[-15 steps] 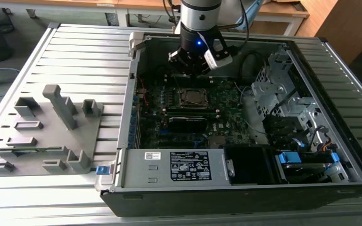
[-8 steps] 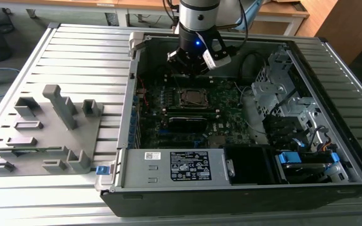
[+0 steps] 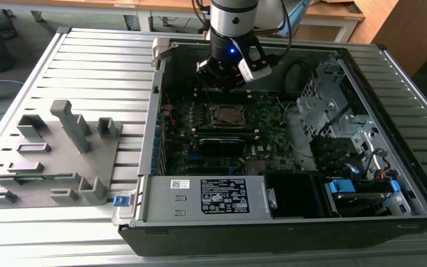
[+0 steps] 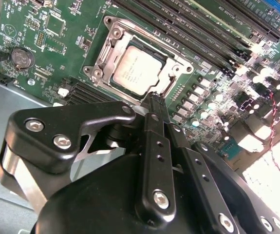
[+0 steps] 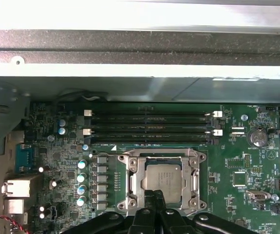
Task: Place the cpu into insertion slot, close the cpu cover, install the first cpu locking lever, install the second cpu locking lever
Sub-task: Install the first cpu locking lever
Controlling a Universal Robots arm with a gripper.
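1. The power supply box (image 3: 162, 200), well apart from the insertion slot (image 3: 217, 115), carries a white printed label (image 3: 219, 196).
2. The cpu (image 5: 163, 181) lies in the insertion slot, faint markings on its silver top. The cpu cover (image 5: 194, 181) lies flat around it.
3. The arm (image 3: 232, 22) stands upright over the open computer case (image 3: 258, 236), and the gripper (image 5: 153, 193) points down at the slot's edge.
4. Its fingers (image 4: 152, 126) are clenched together with nothing between them, tips at the slot's rim; I cannot tell whether they touch it.
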